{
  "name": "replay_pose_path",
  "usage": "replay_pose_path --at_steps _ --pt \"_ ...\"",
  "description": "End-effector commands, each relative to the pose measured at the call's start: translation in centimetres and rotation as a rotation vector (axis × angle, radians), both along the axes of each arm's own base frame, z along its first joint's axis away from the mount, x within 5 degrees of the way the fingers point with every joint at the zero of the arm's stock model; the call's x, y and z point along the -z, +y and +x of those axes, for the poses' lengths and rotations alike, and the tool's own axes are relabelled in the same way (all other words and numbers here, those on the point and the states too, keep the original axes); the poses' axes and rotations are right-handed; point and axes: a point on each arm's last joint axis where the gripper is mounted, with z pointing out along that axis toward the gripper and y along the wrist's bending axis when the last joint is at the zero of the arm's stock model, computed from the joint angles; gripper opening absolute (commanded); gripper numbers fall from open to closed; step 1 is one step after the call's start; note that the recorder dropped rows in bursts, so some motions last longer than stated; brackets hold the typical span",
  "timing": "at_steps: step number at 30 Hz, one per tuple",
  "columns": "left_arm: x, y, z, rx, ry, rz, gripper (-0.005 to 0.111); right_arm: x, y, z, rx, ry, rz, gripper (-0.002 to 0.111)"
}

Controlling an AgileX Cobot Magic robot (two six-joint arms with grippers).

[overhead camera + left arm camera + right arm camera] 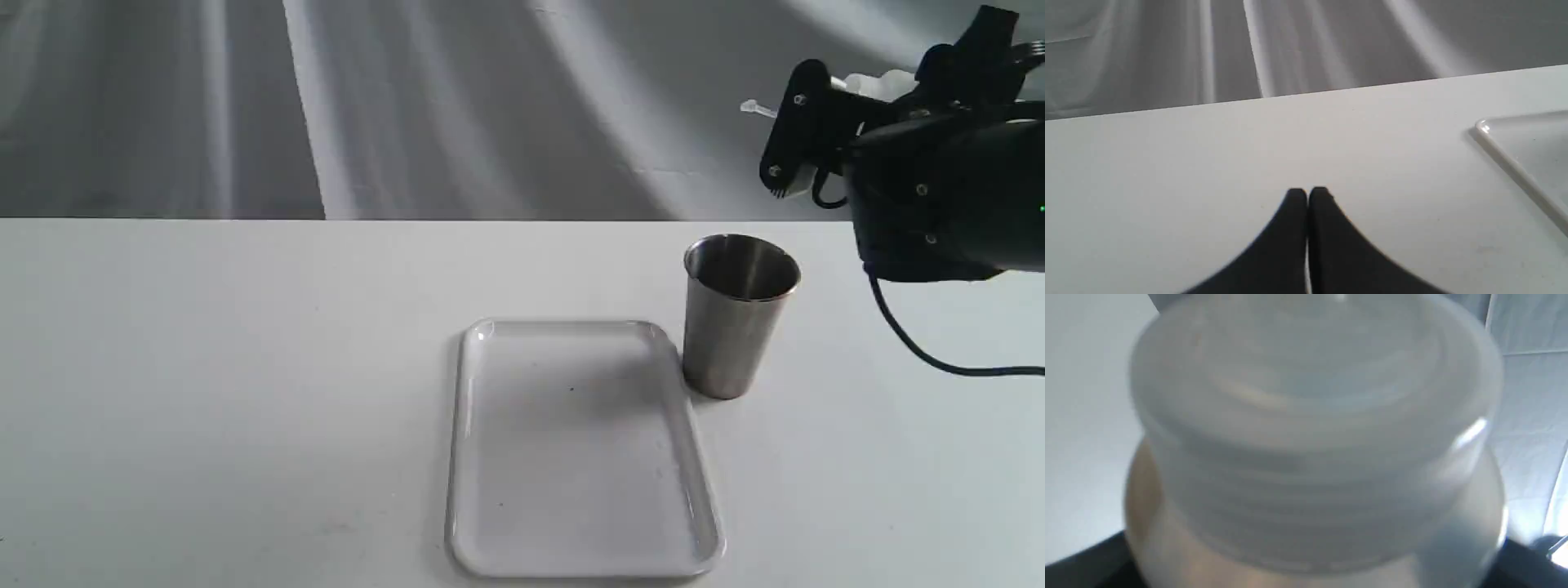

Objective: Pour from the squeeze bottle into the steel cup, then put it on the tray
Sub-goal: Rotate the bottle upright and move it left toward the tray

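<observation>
Our right claw [820,122] grips the squeeze bottle [882,84], tipped almost level high above the worktop [245,367], nozzle pointing out over the steel cup [739,318] so that, we judge, a little more tilt would start the pour. The cup stands upright just beside the tray [460,457], off its rim, leaving the tray free to take the bottle afterwards. Our left claw [1307,195] sits pinched together and empty, well above the worktop, clear of the pour.
</observation>
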Motion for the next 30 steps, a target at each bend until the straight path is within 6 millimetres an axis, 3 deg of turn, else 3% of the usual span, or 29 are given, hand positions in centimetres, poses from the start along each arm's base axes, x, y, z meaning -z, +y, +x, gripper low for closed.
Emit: replay_pose_path --at_steps 1,10,22,26,30 --pt "0.1 0.0 0.0 0.005 -0.005 -0.006 0.0 -1.2 -0.2 -0.2 0.034 -0.112 0.064 0.003" --pt "0.1 0.0 0.0 0.005 -0.005 -0.004 0.0 -1.4 0.6 -0.2 0.022 -0.262 0.387 0.003" --pt "0.1 0.0 0.0 0.005 -0.005 -0.006 0.0 -6.8 2.6 -2.2 -0.238 -0.353 0.668 0.003" --pt "0.1 0.0 0.0 0.005 -0.005 -0.006 0.0 -7.4 4.1 -2.5 -0.381 -0.318 0.778 0.003" --pt "0.1 0.0 0.0 0.005 -0.005 -0.004 0.0 -6.8 6.2 -2.5 -0.49 -0.26 1.063 0.003"
